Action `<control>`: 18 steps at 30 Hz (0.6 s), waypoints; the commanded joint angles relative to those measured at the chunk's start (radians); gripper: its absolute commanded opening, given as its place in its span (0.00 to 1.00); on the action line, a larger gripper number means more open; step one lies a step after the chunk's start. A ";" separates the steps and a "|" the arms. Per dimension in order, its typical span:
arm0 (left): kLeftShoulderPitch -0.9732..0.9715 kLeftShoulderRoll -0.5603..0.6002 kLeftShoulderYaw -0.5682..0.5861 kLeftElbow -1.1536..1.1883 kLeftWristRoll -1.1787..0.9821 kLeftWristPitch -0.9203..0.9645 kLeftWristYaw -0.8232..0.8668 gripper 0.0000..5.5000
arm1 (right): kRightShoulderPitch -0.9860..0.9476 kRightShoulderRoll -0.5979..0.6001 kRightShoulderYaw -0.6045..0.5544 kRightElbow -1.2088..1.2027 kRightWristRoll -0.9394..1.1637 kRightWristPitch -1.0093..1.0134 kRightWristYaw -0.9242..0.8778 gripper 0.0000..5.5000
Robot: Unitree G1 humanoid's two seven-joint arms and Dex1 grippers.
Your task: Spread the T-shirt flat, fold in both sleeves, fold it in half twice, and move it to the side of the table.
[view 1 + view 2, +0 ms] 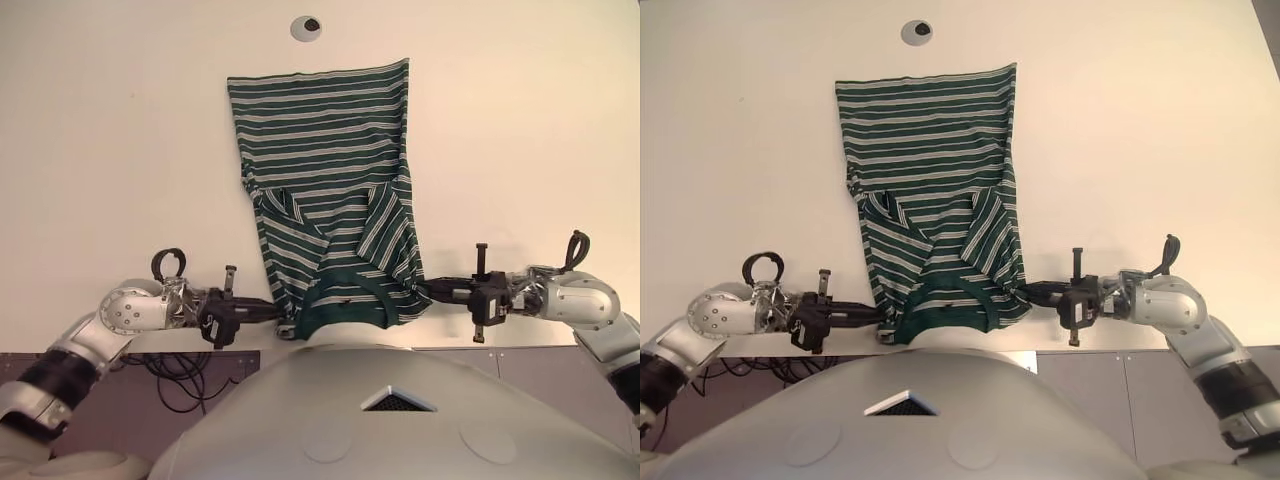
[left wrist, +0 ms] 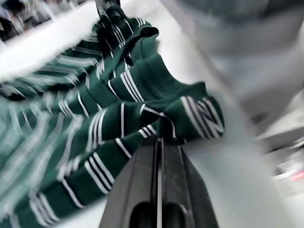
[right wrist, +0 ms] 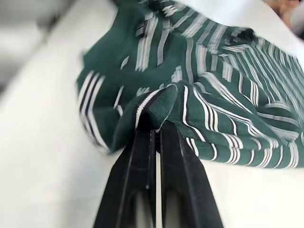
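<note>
- My left gripper (image 1: 283,320) is at the near left corner of the shirt (image 1: 325,180). Its fingers (image 2: 161,156) are pressed together, with a fold of striped cloth pinched at the tips.
- My right gripper (image 1: 421,290) is at the near right corner. Its fingers (image 3: 142,156) are closed down to a thin slit and clamp a bunched edge of the cloth.
- The shirt is dark green with thin white stripes. It lies lengthwise in the middle of the table (image 1: 100,120), hem at the far end and collar at the near edge.
- I see both sleeves folded in over the chest, slanting towards each other above the collar.
- The far half lies fairly flat. The near half is rumpled, with cloth gathered at both pinched corners.
- A round port (image 1: 308,27) sits in the table just beyond the hem, apart from the shirt.
</note>
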 commanded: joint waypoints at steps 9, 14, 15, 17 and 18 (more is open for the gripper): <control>0.149 0.169 0.246 -0.236 -0.561 0.536 -0.417 0.00 | 0.197 -0.122 -0.311 -0.278 0.563 0.498 0.337 0.01; 0.021 -0.055 0.376 -0.090 -0.572 0.610 -0.356 0.00 | 0.017 0.069 -0.332 -0.234 0.481 0.549 0.185 0.01; -0.011 -0.103 0.403 -0.059 -0.572 0.620 -0.337 0.00 | -0.029 0.104 -0.328 -0.216 0.457 0.566 0.150 0.01; -0.093 -0.193 0.455 0.040 -0.557 0.643 -0.302 0.00 | -0.139 0.185 -0.312 -0.153 0.390 0.597 0.065 0.01; -0.129 -0.229 0.478 0.086 -0.545 0.650 -0.286 0.00 | -0.191 0.225 -0.303 -0.116 0.354 0.611 0.022 0.01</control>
